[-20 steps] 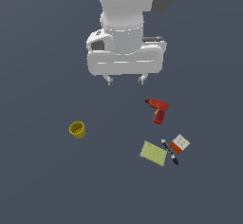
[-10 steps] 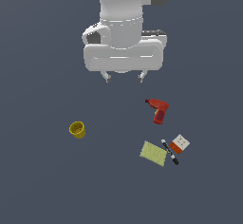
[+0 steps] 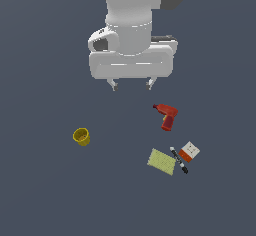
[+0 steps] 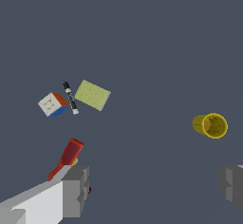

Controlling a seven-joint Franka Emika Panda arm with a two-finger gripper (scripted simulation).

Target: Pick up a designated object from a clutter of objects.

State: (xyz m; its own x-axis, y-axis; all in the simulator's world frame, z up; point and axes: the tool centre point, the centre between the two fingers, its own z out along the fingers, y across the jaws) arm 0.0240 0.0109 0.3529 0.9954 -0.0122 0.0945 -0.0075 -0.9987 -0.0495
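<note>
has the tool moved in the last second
No. The tool, the red drill, has stayed put.

The gripper [image 3: 131,84] hangs with its fingers spread and nothing between them, well apart from every item on the dark floor [image 3: 45,195], and the wide stretch between the yellow cup [image 3: 81,136] and the other items is bare. The yellow-green pad [image 3: 161,161] has free room on its side toward the cup and toward the exterior view's bottom, but the black marker [image 3: 178,160] lies just beside its opposite edge, perhaps touching it, with the orange-and-white box [image 3: 189,152] close behind the marker. The red drill [image 3: 167,116] lies near the pad, between it and the gripper.
</note>
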